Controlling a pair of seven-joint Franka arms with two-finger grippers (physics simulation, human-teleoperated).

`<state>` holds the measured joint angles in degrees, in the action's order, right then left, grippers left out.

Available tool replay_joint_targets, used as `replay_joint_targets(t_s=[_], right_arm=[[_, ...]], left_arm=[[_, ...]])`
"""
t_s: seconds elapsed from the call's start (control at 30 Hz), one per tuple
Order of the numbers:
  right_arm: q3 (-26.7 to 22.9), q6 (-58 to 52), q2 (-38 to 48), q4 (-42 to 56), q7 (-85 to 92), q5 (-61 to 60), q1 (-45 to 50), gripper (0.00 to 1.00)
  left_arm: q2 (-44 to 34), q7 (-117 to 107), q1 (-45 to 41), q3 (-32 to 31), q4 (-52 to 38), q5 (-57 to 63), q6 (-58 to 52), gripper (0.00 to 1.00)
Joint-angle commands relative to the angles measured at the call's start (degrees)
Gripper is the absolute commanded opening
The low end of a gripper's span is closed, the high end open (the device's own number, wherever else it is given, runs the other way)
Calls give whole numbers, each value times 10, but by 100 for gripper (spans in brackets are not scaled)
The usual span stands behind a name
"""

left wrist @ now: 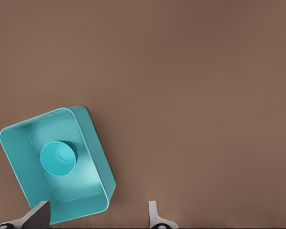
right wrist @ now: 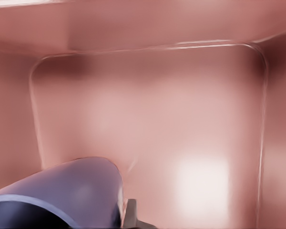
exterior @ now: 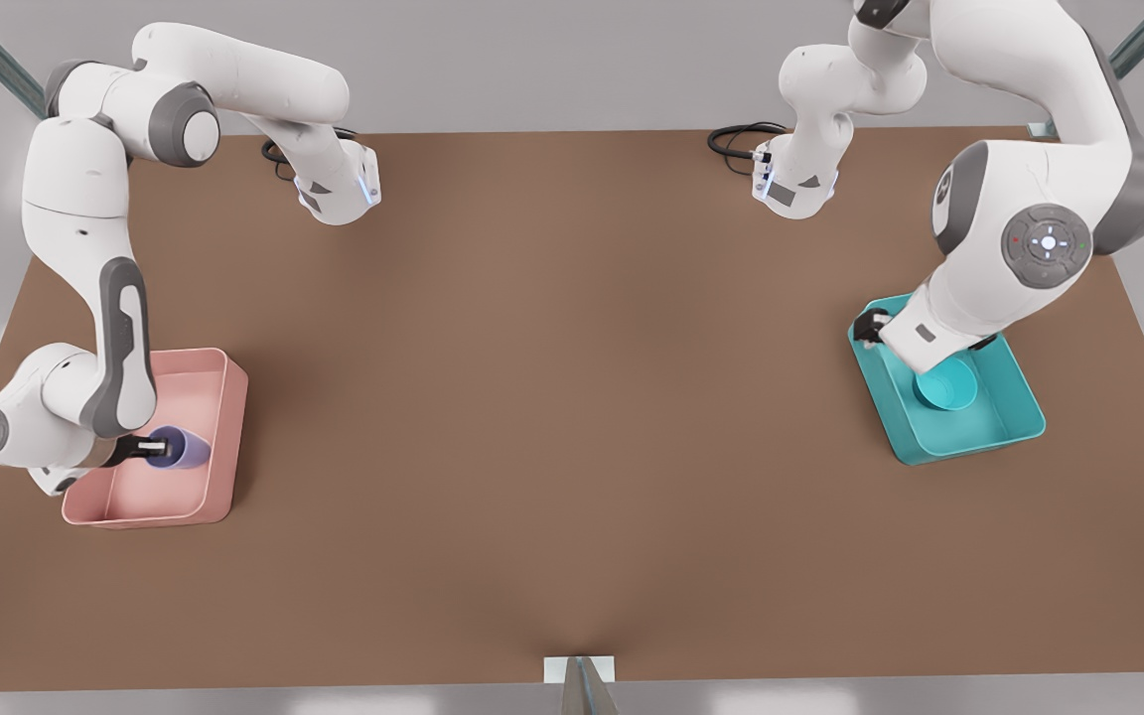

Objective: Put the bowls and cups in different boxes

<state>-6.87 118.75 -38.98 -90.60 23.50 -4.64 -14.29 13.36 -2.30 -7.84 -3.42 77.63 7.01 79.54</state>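
Over pink box (exterior: 219,382) near desk (exterior: 572,447) edge at front view's left: right gripper (exterior: 147,450) pinching lavender cup (exterior: 185,448), cup tilted, low inside box. Risk: release while tilted, cup likely rolls or tips against box wall. Teal bowl (exterior: 944,384) sits in teal box (exterior: 969,442) near desk edge at front view's right. Left gripper (left wrist: 97,214) above, fingers spread wide, holding nothing. Risk: careless retreat could clip teal box rim.

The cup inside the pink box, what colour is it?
Lavender-purple cup, clearest in the right wrist view.
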Motion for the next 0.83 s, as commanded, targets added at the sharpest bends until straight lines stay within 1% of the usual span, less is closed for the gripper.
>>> replay_joint_targets(t_s=[0.0,0.1,0.27,0.3,0.37,0.4,0.43,0.47,0.5,0.53,0.6,0.67,0.8], right_arm=[[0,6,0,-1,80,-1,0,100],[2,-11,12,1,80,-1,-1,100],[7,-120,80,11,78,-7,5,100],[7,-168,87,39,74,-9,10,100],[6,-269,91,127,31,1,29,99],[6,-295,97,153,14,2,37,100],[5,-318,117,170,11,2,50,100],[5,-354,165,170,-72,33,95,100],[7,-366,210,147,-123,38,123,100],[7,-366,236,128,-128,32,128,100],[7,-376,264,116,-152,31,145,100],[7,-312,309,32,-186,32,153,100],[7,-317,303,33,-174,38,153,100]], left_arm=[[-2,-19,2,-1,-1,-1,-61,100],[-2,-18,2,-1,-12,0,-62,100],[-3,-18,4,-1,-13,0,-74,100],[-3,-18,3,-2,-13,1,-74,100],[-2,-18,3,-1,-13,1,-74,100],[-2,-18,4,-1,-13,1,-74,100],[-2,-18,3,-2,-13,1,-74,100],[-3,-18,3,-2,-13,1,-74,100],[-3,-18,3,-1,-12,1,-74,100],[-3,-18,3,-1,-13,1,-74,100],[-3,-18,3,-2,-13,0,-75,100],[-3,-18,3,-3,-13,0,-75,100],[-2,-18,0,-3,-13,3,-86,100]])
